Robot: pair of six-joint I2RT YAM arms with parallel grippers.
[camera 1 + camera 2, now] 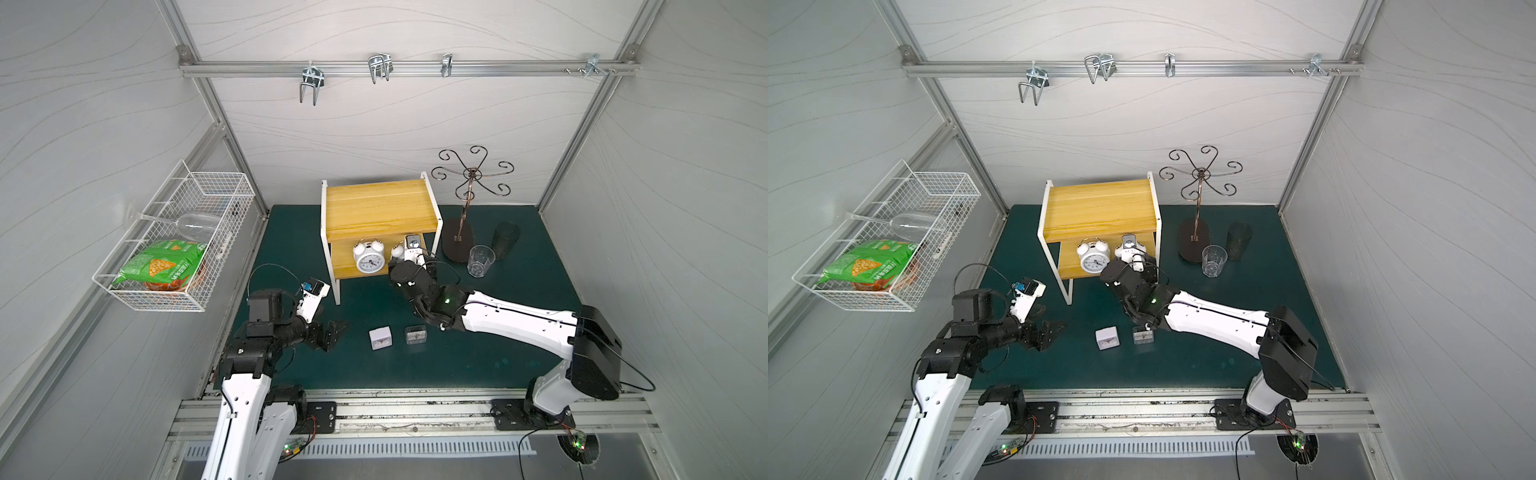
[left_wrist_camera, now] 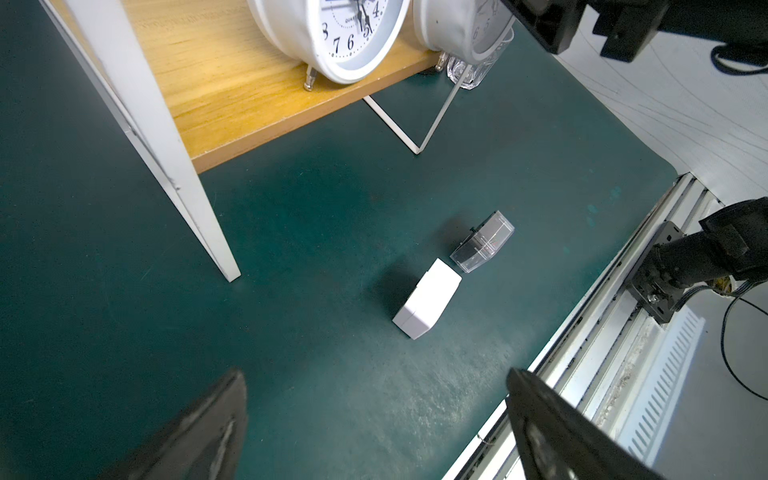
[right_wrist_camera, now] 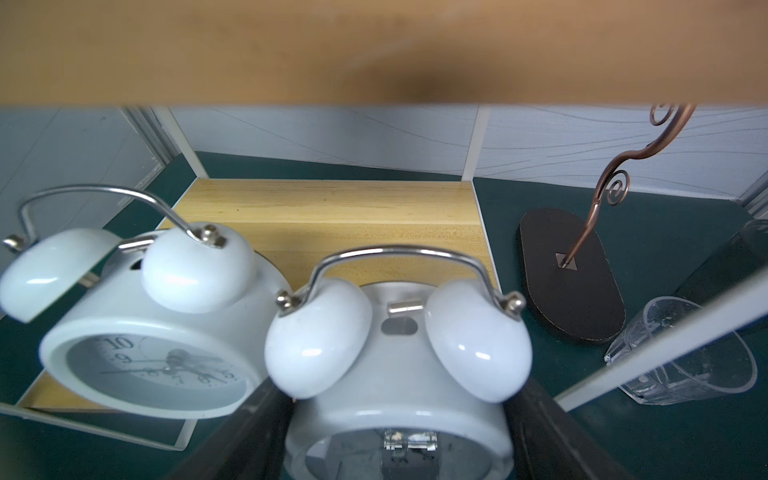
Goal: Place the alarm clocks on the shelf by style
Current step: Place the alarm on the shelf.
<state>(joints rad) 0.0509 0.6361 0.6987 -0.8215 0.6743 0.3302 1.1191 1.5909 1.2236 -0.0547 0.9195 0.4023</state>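
Right gripper, half-spread, clamps the casing of a twin-bell alarm clock at the lower board of the shelf, just beside the other twin-bell clock; rigid, smooth and likely light, it wants holding by the casing, not the bells.

Your shelf has yellow wood boards with visible grain and a soft sheen, set in a smooth white-painted metal frame. The free twin-bell clock and the gripped twin-bell clock have glossy white shells and bells under polished chrome handles. The counter wears a matt dark green mat, faintly pebbled. The white square clock looks like matt plastic. The clear-cased clock and the tumbler are smooth and transparent. The stand is coppery wire on a matt dark base.
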